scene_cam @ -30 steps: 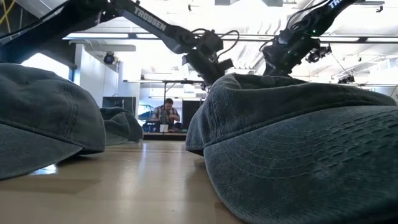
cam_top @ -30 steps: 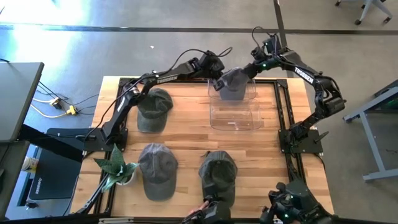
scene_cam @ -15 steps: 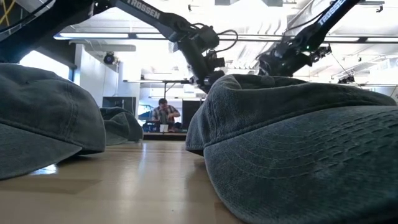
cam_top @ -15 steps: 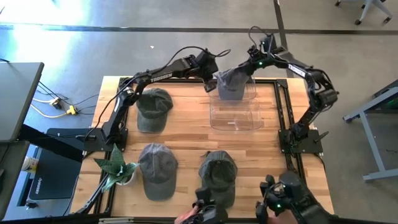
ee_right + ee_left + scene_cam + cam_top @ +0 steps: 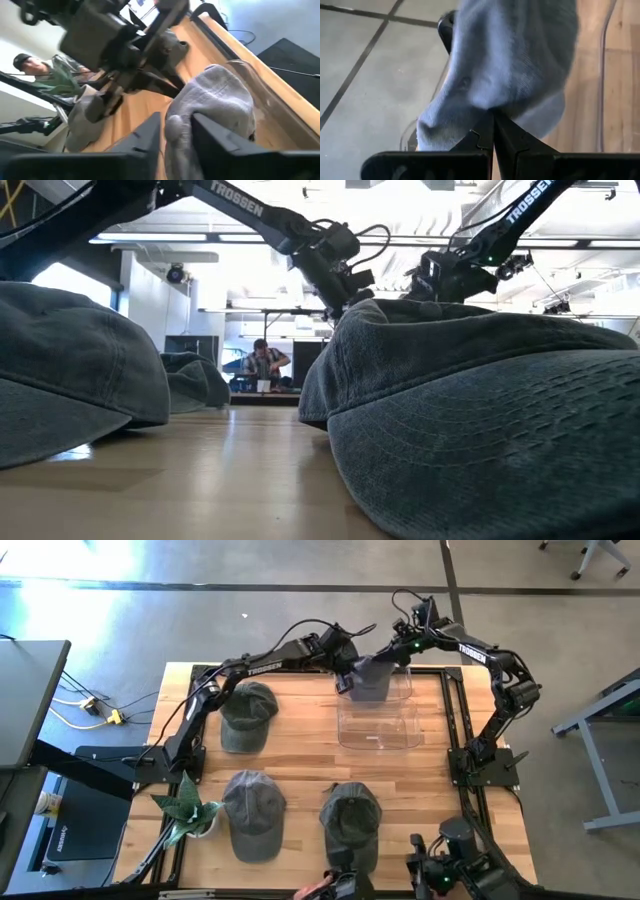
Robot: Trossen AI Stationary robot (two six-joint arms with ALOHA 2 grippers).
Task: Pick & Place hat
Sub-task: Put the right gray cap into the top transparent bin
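Observation:
A grey hat (image 5: 370, 675) hangs in the air over the far part of a clear plastic bin (image 5: 380, 725). My left gripper (image 5: 346, 680) is shut on the hat's left side. My right gripper (image 5: 397, 657) is shut on its right side. The left wrist view shows the grey cloth (image 5: 515, 60) just ahead of the closed fingers, with the bin wall (image 5: 602, 75) behind it. In the low view both grippers (image 5: 345, 280) (image 5: 440, 280) show above a hat in the foreground (image 5: 480, 410), which hides the held hat. My left gripper pinches a bunched fold at the hat's edge (image 5: 487, 107) between its two closed fingers (image 5: 507, 137), only at their tips. It comes at the hat from the table's left. The hat is lifted clear and swells ahead of the fingers. My right gripper pinches a thick gather of the hat's cloth (image 5: 176, 125) between its two fingers (image 5: 150, 132). It comes from the table's right and far side, slanting down. The hat is clear of the table and bulges beyond the fingers (image 5: 220, 95).
Three other dark green hats lie on the wooden table: one at the left (image 5: 247, 715), two near the front edge (image 5: 253, 812) (image 5: 352, 820). A small potted plant (image 5: 185, 805) stands at the near left. A person sits far behind the table (image 5: 265, 365).
My right gripper has shifted a little toward the table's left. The left arm has swung slightly left and come back. The hat has stayed held between both grippers over the bin's far part, and its left lower corner now sits a bit lower.

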